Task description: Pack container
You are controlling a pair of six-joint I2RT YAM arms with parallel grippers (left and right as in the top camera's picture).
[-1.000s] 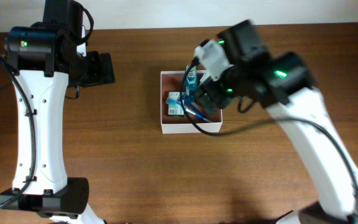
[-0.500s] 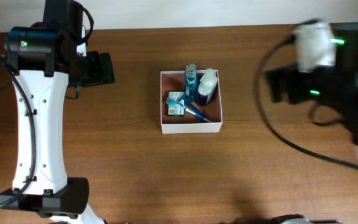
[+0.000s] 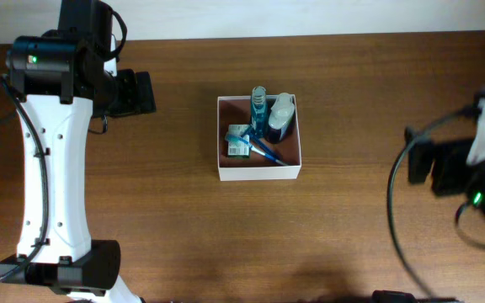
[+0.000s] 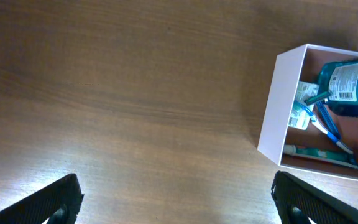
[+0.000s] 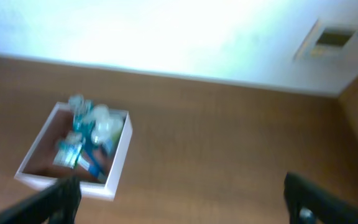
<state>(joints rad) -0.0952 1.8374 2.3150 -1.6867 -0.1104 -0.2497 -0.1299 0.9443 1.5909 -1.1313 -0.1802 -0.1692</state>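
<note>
Right gripper [image 3: 418, 165]: mid-depth, right of table [image 3: 175, 219], fingers wide apart. Container [image 3: 259, 173]: mid-table, well apart from both grippers; inside, blue bottle [image 3: 259, 108], white-capped bottle [image 3: 281, 116], blue toothbrush [image 3: 268, 153], small packets [image 3: 237, 145]. Left gripper [image 3: 144, 93]: far left, fingers wide apart

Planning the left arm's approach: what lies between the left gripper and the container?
Nothing: only bare tabletop separates the left gripper from the container. Both the overhead and left wrist views show this.
</note>
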